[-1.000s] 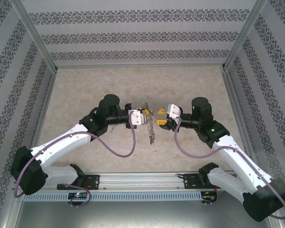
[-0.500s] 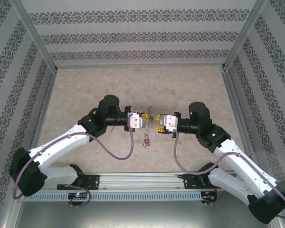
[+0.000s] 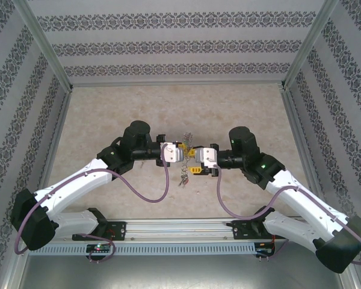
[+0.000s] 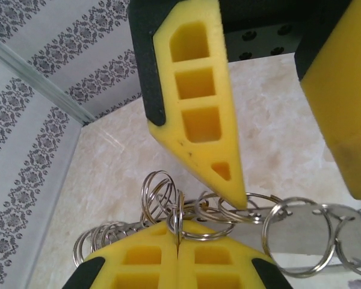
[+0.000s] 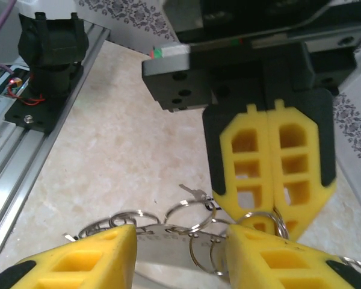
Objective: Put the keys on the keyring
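Since a second ago the right hand (image 3: pixel 194 161) had travelled leftward across the desk (image 3: pixel 108 120) and closed the gap between the two arms, so that it met the left hand (image 3: pixel 183 149) near the middle of the desk. The left arm had hardly shifted. The cluster hanging below was still a long dangling strand.

In the left wrist view, the left hand (image 4: pixel 177 241) was clenched, its two yellow pads pressed flat together on the keyring (image 4: pixel 177 218), which stood edge-on between them. Several smaller split rings (image 4: pixel 159 192) overlapped just beside it, and a wider ring (image 4: pixel 298 236) lay to the right against a flat silver piece (image 4: pixel 289 224).

The right hand (image 4: pixel 295 189) was released, its fingers (image 4: pixel 198 90) spread well apart on either side of the rings. One fingertip came down to touch, or nearly touch, the bunch; I could not tell which.

From the right wrist, the right hand (image 5: pixel 180 238) showed the same spread, with the flat silver piece (image 5: pixel 162 248) lying between its fingers. The left hand (image 5: pixel 271 221) faced it, pads together.

The keys (image 3: pixel 182 176) hung below the two hands, above the desk; whether they touched it could not be told. One small key (image 5: pixel 189 192) stuck out behind the rings.
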Tool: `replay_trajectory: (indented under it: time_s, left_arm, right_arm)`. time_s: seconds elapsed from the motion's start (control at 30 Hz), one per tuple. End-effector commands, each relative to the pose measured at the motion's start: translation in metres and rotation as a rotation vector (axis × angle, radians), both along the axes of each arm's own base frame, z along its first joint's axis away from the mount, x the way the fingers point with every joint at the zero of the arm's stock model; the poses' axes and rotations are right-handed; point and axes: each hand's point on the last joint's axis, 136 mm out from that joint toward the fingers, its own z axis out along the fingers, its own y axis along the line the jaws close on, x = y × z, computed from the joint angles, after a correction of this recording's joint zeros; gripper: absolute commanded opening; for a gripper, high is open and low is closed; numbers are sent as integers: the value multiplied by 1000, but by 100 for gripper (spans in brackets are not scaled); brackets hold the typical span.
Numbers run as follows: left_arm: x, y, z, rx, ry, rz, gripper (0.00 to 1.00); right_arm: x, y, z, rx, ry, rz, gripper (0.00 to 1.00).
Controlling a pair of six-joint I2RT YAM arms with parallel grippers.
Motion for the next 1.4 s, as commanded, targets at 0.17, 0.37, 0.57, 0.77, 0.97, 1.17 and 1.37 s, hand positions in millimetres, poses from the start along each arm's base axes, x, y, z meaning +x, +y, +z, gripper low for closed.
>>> replay_trajectory:
  time_s: [0.17, 0.37, 0.57, 0.77, 0.97, 1.17, 1.37]
  left_arm:
    - [8, 0, 24, -47, 1, 59, 0]
    - [9, -3, 22, -42, 36, 63, 0]
    - [12, -2, 17, -37, 56, 80, 0]
    - [3, -1, 19, -47, 44, 44, 0]
    - [-4, -1, 21, -58, 27, 13, 0]
    - [-7, 0, 21, -54, 16, -3, 0]
    - [-8, 1, 20, -50, 20, -3, 0]
  right_arm:
    - [-5, -9, -18, -89, -31, 1, 38]
    - [-4, -18, -29, -105, -34, -40, 36]
    - [-4, -24, -16, -66, -54, -66, 36]
    - [5, -30, 4, 12, -62, -114, 42]
    - [16, -28, 25, 56, 26, -117, 25]
    - [26, -14, 29, 56, 53, -128, 20]
    - [34, -7, 32, 62, -54, -153, 22]
